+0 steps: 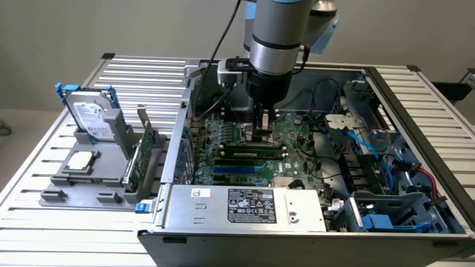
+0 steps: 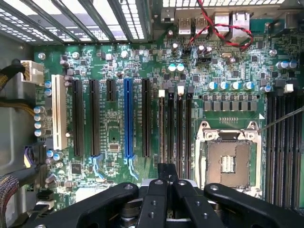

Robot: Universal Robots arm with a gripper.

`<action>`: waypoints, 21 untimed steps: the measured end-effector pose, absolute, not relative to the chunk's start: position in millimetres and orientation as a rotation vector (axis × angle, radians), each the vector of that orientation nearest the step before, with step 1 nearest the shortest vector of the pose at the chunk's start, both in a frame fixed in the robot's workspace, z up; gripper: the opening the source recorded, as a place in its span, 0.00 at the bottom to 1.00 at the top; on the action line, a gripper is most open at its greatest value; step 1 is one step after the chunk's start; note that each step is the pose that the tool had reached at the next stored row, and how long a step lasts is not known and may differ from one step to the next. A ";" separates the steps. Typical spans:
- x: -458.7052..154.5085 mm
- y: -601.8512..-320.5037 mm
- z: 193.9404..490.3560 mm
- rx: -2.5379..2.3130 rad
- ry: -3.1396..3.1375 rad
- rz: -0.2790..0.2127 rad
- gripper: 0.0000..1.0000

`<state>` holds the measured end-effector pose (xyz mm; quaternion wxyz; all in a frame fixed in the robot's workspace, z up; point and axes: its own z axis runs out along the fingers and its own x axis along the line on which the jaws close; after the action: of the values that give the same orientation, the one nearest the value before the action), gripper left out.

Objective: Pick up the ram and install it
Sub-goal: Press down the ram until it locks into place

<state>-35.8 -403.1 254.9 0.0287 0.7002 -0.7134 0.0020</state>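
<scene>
The ram (image 1: 254, 147) lies seated in a motherboard (image 1: 293, 146) slot just below the tool (image 1: 261, 123), whose jaws are clenched together, empty, inside the open computer case (image 1: 386, 161).

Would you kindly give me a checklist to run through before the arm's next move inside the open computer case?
1. Black pincer shut: ok.
2. Anything held between its tips: no.
3. Pincer low over the long black memory slots of the green motherboard: ok.
4. Long, narrow green ram stick with dark chips lying along a slot just in front of the pincer: ok.
5. Ram pressed fully home, white latch tabs closed: cannot tell.
6. Blue cable apart from the pincer: ok.
</scene>
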 end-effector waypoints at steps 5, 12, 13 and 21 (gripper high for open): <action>-35.8 -403.1 255.5 2.160 -2.200 0.002 0.11; -35.8 -403.1 255.9 2.159 -2.199 -0.001 0.11; -35.8 -403.1 255.9 2.159 -2.199 -0.002 0.11; -35.5 -406.4 256.0 2.132 -2.232 -0.012 0.11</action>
<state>-35.5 -406.4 256.0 0.0276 0.6905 -0.7228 -0.0039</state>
